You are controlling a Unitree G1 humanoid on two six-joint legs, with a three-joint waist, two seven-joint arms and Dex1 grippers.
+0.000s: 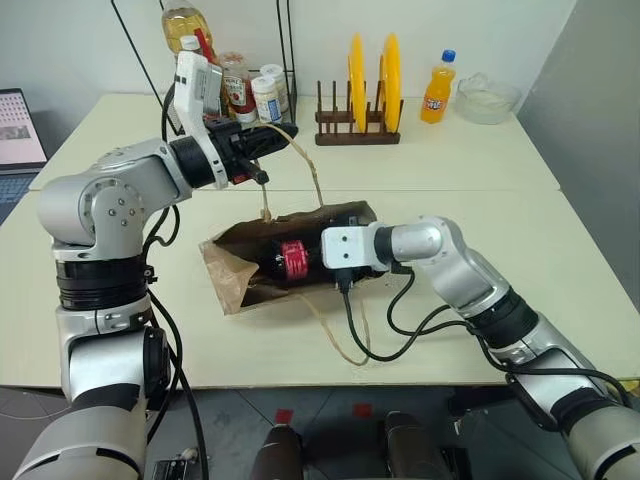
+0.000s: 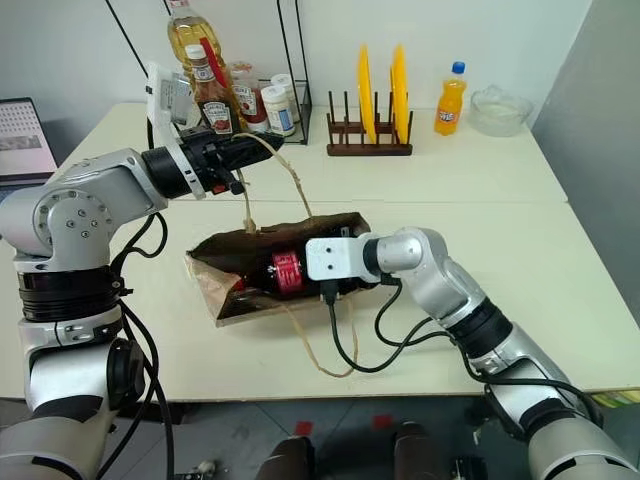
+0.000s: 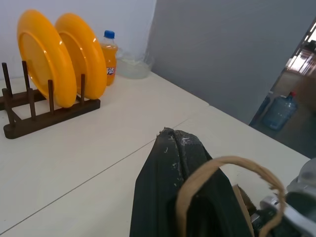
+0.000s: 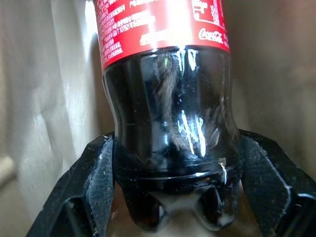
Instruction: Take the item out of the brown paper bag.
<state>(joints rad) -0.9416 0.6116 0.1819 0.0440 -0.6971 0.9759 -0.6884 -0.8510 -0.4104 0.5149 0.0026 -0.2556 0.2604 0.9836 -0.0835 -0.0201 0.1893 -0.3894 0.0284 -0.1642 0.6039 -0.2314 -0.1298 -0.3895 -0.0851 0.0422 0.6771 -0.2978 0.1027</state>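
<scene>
Bottle (image 4: pixel 165 113) lies on its side inside the brown paper bag (image 1: pixel 235 262), which itself stands on the table (image 1: pixel 480 180) with its mouth open upward. Its long axis runs along the bag, with the base toward the right gripper (image 4: pixel 168 197) and the red label (image 1: pixel 293 260) further in. The right gripper has entered the bag and grasps the bottle, one finger on each side of the dark base. The way out seems to be up through the bag's open top. The left gripper (image 1: pixel 262 142) is clenched on a cord handle (image 1: pixel 300 150) and holds it up above the table, so the right arm is the nearer one. The cap is hidden by the paper. The second handle (image 1: pixel 335 330) trails loose on the table near the right arm's cable.
</scene>
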